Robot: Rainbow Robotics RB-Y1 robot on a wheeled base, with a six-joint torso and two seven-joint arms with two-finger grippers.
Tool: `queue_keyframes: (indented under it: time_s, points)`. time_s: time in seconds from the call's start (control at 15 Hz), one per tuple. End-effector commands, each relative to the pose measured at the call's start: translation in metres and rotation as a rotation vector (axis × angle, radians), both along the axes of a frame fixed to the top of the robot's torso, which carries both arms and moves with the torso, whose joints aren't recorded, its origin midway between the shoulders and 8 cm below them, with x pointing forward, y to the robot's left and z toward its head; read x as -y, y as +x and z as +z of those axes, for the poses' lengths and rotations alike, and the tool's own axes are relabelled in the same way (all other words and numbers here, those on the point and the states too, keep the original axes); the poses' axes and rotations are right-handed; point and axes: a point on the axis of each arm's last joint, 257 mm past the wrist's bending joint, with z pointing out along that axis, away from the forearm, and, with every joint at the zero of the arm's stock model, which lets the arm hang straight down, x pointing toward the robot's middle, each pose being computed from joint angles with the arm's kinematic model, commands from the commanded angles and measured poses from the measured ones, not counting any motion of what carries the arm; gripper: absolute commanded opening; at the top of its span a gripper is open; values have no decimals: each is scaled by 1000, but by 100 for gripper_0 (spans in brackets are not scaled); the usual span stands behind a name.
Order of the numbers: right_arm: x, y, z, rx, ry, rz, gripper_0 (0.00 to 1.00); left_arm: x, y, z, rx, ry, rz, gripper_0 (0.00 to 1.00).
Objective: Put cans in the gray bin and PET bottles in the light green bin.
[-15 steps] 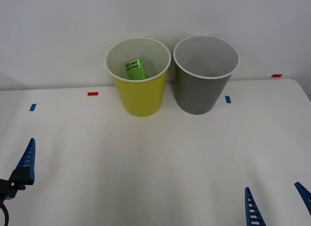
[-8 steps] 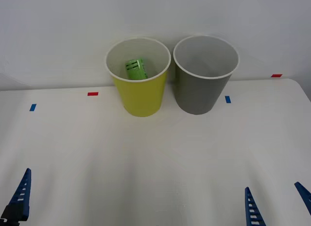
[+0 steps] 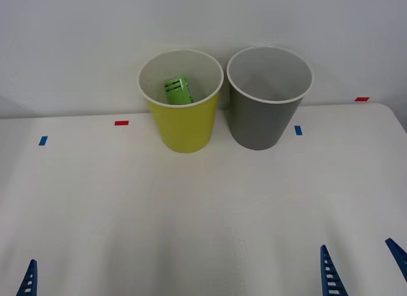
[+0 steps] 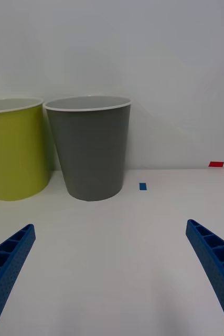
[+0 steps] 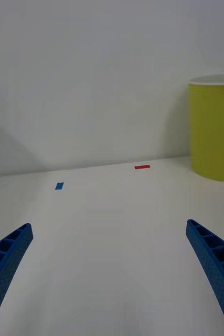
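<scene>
The light green bin [image 3: 184,127] and the gray bin [image 3: 257,124] stand side by side at the back of the white table. A green-labelled PET bottle [image 3: 177,90] lies tilted inside the light green bin. What the gray bin holds, if anything, I cannot see. My right gripper [image 3: 362,270] is open over the near right of the table, facing the gray bin [image 4: 93,152] from a distance. My left gripper [image 5: 109,226] is open and holds nothing at the near left. One of its fingers [image 3: 27,280] shows at the table's front edge, well short of the light green bin [image 5: 214,131].
Small tape marks lie on the table: red [image 3: 121,123] and blue [image 3: 42,140] at the left, blue [image 3: 298,130] and red [image 3: 361,99] at the right. A white wall rises right behind the bins. The table's right edge runs near the far right.
My left gripper has drawn back toward the table's near edge, now showing just a fingertip in the front view. The right gripper, bins and bottle have not moved.
</scene>
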Motion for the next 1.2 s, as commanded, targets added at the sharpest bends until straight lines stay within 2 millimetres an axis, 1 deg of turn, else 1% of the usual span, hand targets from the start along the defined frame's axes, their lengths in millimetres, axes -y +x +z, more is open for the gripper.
queue_keyframes:
  time_s: [0.07, 0.33, 1.2]
  points:
    - [0, 0, 0, 0, 0, 0, 100, 4, -6, -3, -10, -2, -6, 100]
    - [0, 0, 0, 0, 0, 0, 100, 9, -11, 0, -9, 15, -19, 100]
    - [0, 0, 0, 0, 0, 0, 100, 9, -11, 0, -9, 15, -19, 100]
